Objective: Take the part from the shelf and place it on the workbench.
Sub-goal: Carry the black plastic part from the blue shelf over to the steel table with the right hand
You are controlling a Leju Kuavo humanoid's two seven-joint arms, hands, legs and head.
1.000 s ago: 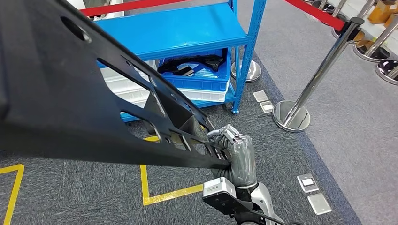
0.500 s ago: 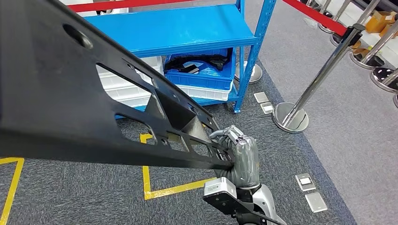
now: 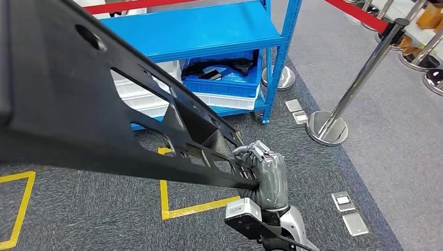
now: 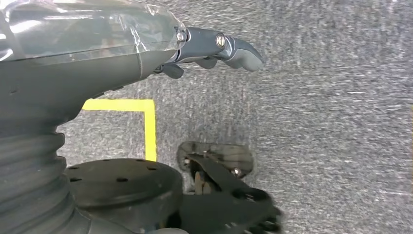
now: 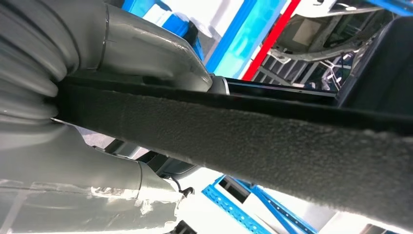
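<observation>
Gripping the far end of the big black part [image 3: 78, 104], the right hand [image 3: 266, 175] sits at about five o'clock in the head view; its fingers [image 3: 251, 154] are curled tight around the part's thin edge, and the right wrist view shows the rough black edge [image 5: 253, 141] pressed between the grey thumb and the hand; the part is up in the air and stretches from the hand toward ten o'clock, over the grey carpet [image 3: 104, 214] and its yellow tape lines [image 3: 164, 201]; the left hand [image 4: 214, 46] hangs over the carpet with nothing in it, its fingers stretched out; farther off, at twelve o'clock, stands the blue shelf [image 3: 209, 31] with a blue bin [image 3: 230, 83] low down; at two o'clock stands a silver post [image 3: 360, 73] with a red belt [image 3: 355, 11].
</observation>
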